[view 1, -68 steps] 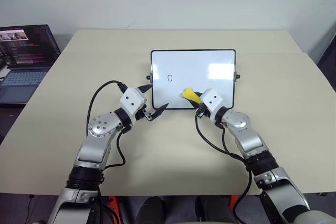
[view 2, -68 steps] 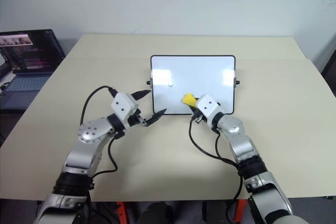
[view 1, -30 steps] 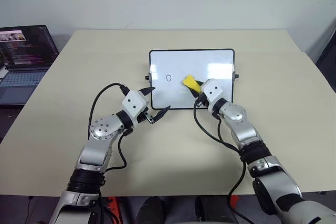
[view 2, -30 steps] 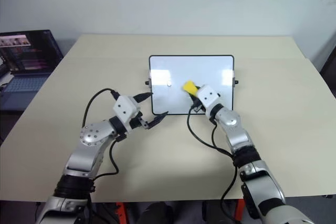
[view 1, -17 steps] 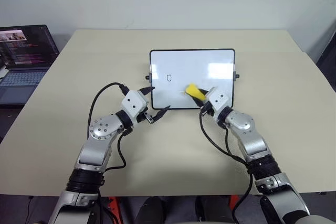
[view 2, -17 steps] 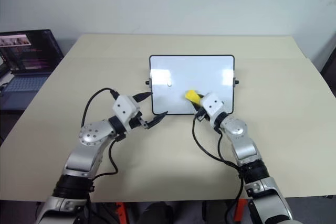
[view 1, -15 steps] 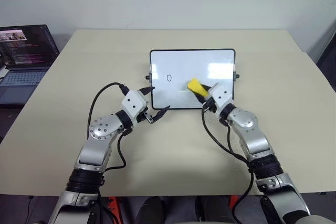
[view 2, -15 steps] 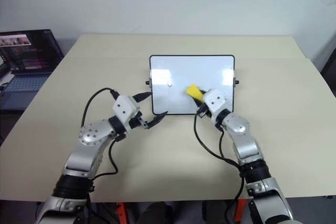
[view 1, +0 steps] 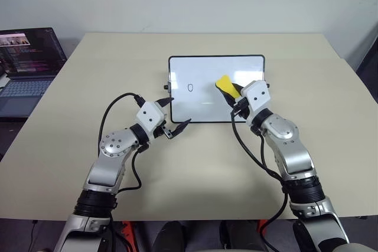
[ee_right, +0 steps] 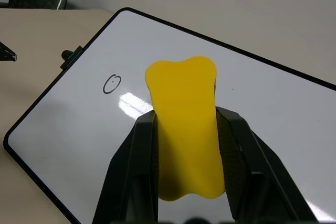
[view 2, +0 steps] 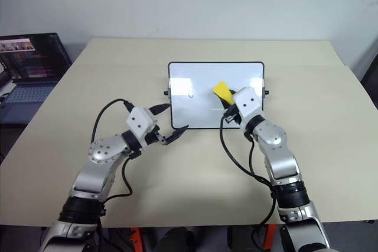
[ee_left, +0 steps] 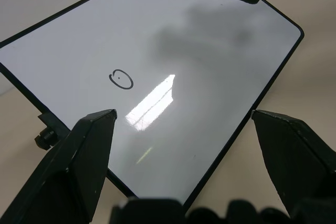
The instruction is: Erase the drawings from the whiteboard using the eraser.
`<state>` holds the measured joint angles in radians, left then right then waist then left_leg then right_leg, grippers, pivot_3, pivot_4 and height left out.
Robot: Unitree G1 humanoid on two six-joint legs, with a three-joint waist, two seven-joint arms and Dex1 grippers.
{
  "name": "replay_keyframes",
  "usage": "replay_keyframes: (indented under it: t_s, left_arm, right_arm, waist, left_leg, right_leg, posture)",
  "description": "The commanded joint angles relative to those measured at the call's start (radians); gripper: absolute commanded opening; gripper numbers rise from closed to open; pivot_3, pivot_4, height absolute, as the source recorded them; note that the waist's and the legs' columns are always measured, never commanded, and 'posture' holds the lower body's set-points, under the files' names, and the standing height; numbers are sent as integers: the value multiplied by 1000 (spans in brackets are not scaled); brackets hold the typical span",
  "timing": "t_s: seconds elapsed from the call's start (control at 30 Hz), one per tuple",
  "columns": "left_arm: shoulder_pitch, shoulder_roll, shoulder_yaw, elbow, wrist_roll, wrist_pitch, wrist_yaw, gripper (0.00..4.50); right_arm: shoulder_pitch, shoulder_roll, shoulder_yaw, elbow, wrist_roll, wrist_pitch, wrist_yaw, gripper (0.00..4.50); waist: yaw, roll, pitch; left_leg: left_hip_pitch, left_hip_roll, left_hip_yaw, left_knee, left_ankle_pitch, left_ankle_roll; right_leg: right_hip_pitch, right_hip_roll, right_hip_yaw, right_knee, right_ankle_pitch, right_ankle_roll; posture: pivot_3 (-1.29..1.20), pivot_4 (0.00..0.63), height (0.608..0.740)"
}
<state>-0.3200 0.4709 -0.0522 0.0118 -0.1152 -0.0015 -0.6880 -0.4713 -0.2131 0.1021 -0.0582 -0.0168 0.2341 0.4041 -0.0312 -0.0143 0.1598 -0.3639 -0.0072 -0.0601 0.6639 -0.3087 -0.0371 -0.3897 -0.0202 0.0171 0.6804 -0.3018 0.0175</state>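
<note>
The right end effector (ee_right: 186,129) is clamping the small yellow eraser (ee_right: 185,124) above the white black-framed whiteboard (view 1: 201,69); the left end effector (view 1: 178,113) is standing apart.

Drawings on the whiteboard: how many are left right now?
1: a small oval mark on the left part of the whiteboard, clear of the eraser. Any under the eraser would be hidden.
</note>
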Motion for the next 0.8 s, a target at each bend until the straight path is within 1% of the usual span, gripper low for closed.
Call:
replay_keyframes:
  t_s: [0.03,0.3,0.63,0.8]
  left_arm:
    - [37,22,42,-59,-13,11,15,4500]
    - [165,32,111,-173,-11,79,85,4500]
    - [204,17,129,-221,-3,98,152,4500]
    - [227,-8,124,-255,-19,120,175,4500]
  right_arm:
    - [-34,7,-5,5,4,-27,-17,1228]
    - [-81,3,-11,73,9,-63,-18,1228]
    - [-161,25,-2,175,7,-126,-16,1228]
    - [-195,25,-1,219,2,-150,-13,1228]
  waist:
    - [-3,0,0]
    - [0,0,0]
    - [0,0,0]
    - [0,0,0]
  left_leg:
    - [0,0,0,0,0,0]
    - [0,0,0,0,0,0]
    - [0,0,0,-1,0,0]
    - [0,0,0,-1,0,0]
  right_leg:
    - [0,0,0,0,0,0]
    - [0,0,0,0,0,0]
    - [0,0,0,0,0,0]
    - [0,0,0,0,0,0]
  posture:
    - [0,150,740]
    - [0,150,740]
    - [0,150,740]
    - [0,150,740]
